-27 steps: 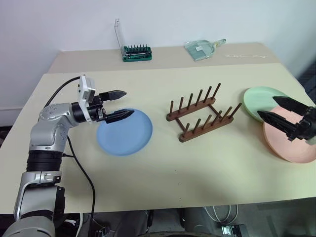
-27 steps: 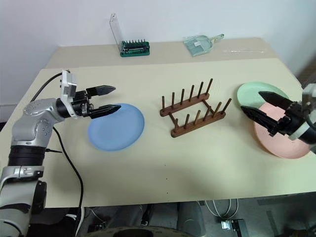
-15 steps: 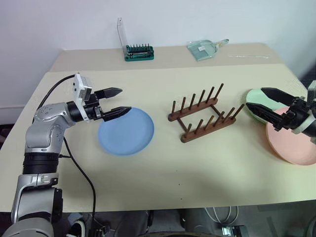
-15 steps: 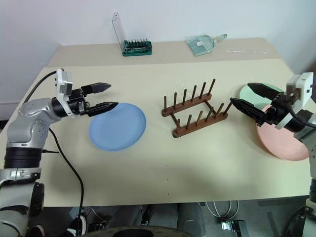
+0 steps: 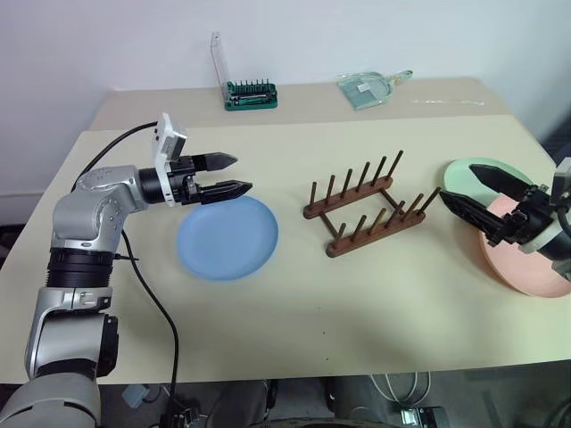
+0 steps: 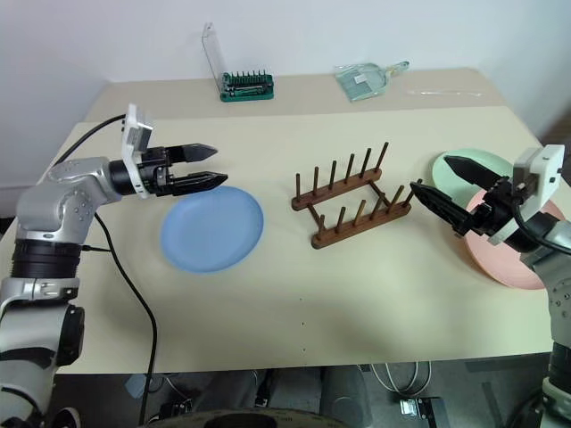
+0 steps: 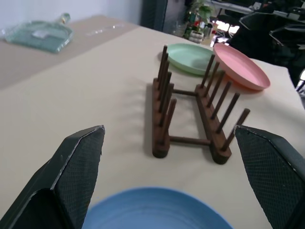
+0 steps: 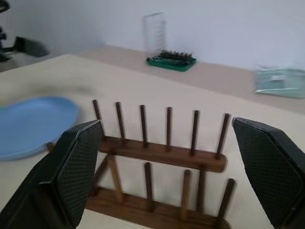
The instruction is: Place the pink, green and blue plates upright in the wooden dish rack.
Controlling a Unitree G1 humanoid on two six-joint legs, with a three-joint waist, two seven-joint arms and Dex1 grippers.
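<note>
A pale beige table (image 5: 294, 294) fills most of the frame, with a raised back ledge of the same colour against a plain white wall (image 5: 357, 36). At centre left lies the blue plate (image 5: 227, 238), flat. At the right edge the pink plate (image 5: 526, 267) overlaps the green plate (image 5: 464, 175) (the green flat on the table, the pink tilted on its edge). The wooden dish rack (image 5: 366, 217) stands empty at centre. The left gripper (image 5: 230, 175), fingers spread wide and holding nothing, hovers over the blue plate's upper left rim. The right gripper (image 6: 437, 183), equally wide and empty, hangs above the green plate, pointing toward the rack. On the back ledge sit a green bit holder (image 5: 251, 94) and a clear dustpan (image 5: 368, 88).
</note>
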